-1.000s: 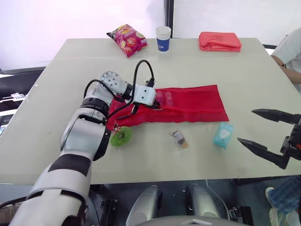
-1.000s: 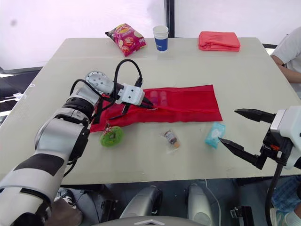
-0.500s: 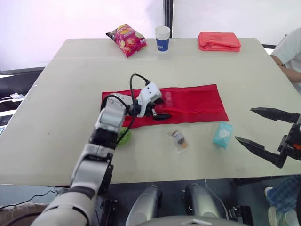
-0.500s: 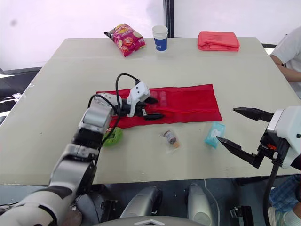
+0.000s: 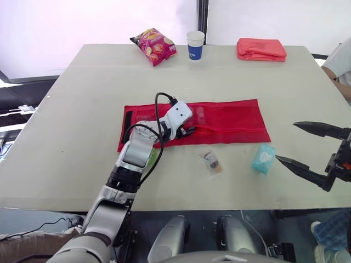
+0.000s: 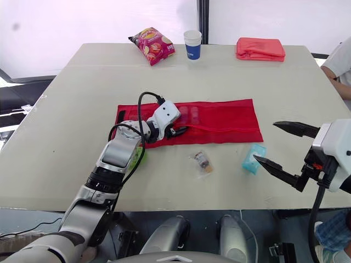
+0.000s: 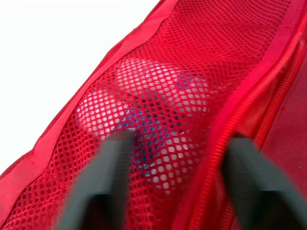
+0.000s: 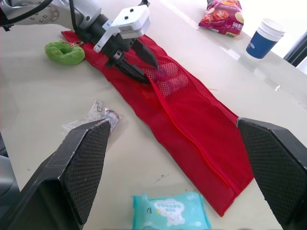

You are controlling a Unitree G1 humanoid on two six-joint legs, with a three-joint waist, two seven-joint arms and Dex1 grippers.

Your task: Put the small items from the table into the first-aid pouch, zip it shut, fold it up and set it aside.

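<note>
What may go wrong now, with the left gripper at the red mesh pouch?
The left gripper, fingers open, straddles the netting of the red mesh pouch and may snag or drag it. Its arm passes right by the fuzzy green ring and might sweep it toward the edge of the table.

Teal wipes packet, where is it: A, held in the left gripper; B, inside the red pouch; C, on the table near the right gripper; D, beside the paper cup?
C: the teal wipes packet lies on the table just outside the red pouch, by the open right gripper.
</note>
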